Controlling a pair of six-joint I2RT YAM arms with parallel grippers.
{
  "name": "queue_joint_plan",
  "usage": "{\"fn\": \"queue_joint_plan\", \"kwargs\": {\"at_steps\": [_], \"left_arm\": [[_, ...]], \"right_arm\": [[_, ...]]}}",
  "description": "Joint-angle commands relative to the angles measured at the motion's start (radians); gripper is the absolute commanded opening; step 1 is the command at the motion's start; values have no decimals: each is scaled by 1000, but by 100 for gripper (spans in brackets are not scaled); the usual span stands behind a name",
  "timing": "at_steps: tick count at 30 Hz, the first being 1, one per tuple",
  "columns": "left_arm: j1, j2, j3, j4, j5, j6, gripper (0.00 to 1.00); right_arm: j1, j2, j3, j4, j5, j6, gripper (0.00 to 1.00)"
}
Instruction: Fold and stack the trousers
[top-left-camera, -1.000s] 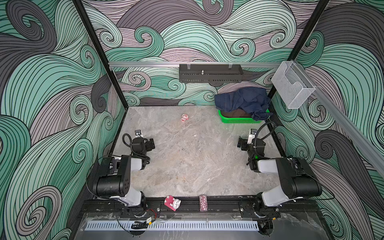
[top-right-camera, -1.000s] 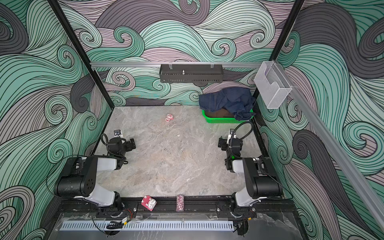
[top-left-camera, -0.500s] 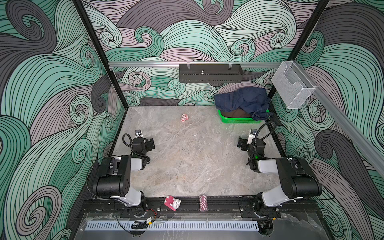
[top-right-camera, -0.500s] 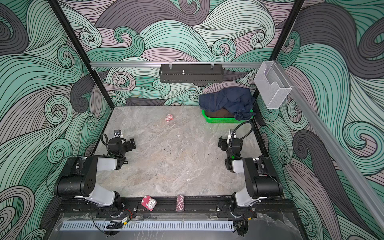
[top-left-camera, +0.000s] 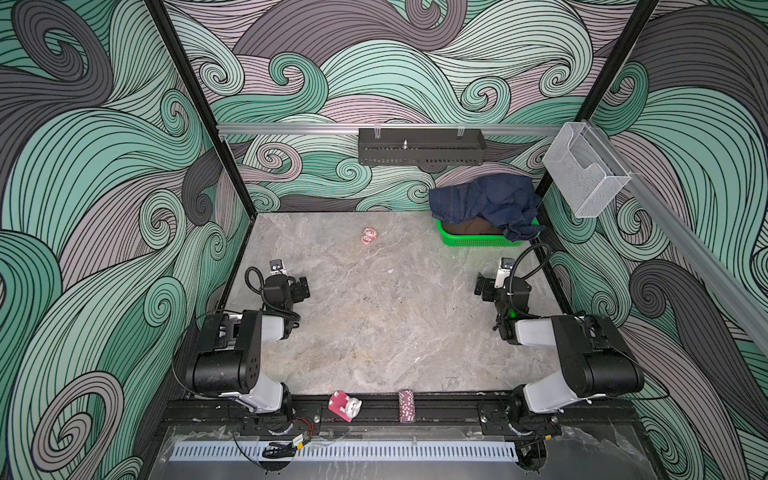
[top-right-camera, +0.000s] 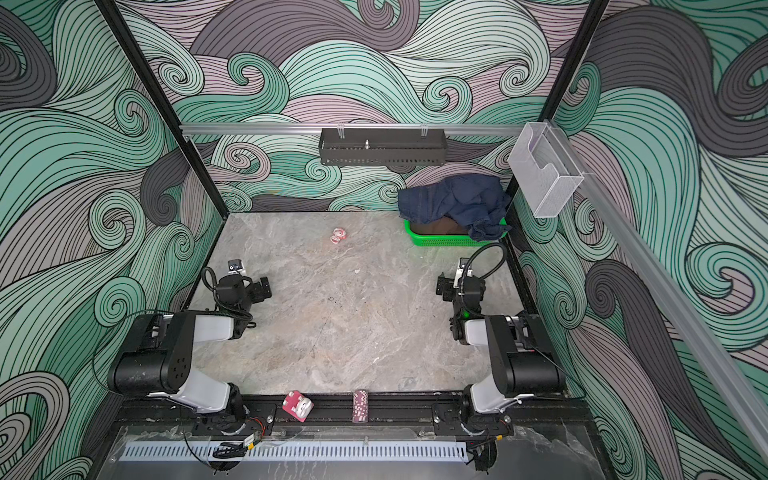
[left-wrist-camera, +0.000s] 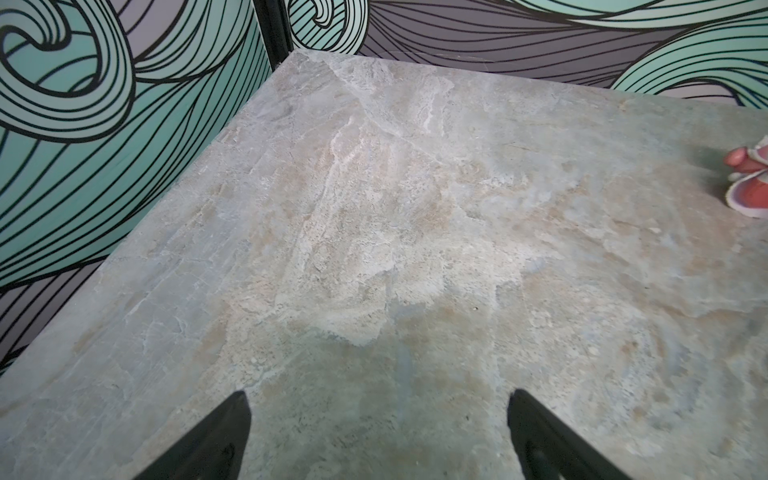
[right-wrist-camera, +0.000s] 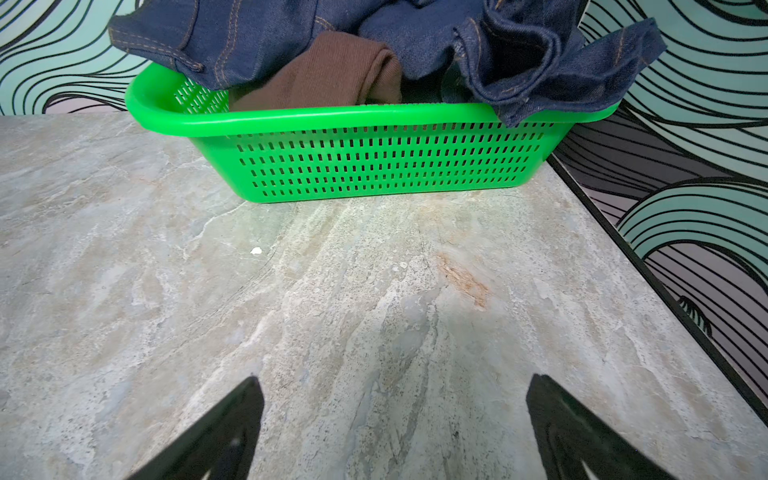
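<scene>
The trousers (top-left-camera: 486, 201) (top-right-camera: 457, 198) are dark navy jeans with orange-brown stitching. They lie crumpled over a green basket (top-left-camera: 473, 241) (top-right-camera: 440, 241) in the table's far right corner. In the right wrist view the trousers (right-wrist-camera: 257, 37) spill over the basket's rim (right-wrist-camera: 332, 116), with a brown garment (right-wrist-camera: 332, 70) under them. My left gripper (top-left-camera: 304, 286) (left-wrist-camera: 376, 399) hovers low over bare table at the left, open and empty. My right gripper (top-left-camera: 480, 286) (right-wrist-camera: 392, 382) is open and empty too, facing the basket from well short of it.
A small pink-and-white object (top-left-camera: 369, 235) (left-wrist-camera: 748, 183) lies on the table near the back middle. A pink block (top-left-camera: 344, 406) and a chip stack (top-left-camera: 406, 406) sit on the front rail. A black rack (top-left-camera: 419, 147) and a silver-white mesh bin (top-left-camera: 582, 174) hang on the walls.
</scene>
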Motion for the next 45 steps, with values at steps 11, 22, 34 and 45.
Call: {"fn": "queue_joint_plan", "kwargs": {"at_steps": [11,22,34,45], "left_arm": [[-33,-266,486,-845,-34,-143,89],[-208,-208,884,-1354,-68,-396,88],[-287,-220,987,-1597,80,-376,93],[-287,-177,953,-1487,158,-281,95]], "right_arm": [[95,-393,210,-621,288,253,98],[41,-81,972,-1385,228,620,99],[-135,305,1366,-1513,-74,817,99],[-180,506,1470,-1324,-158,863,99]]}}
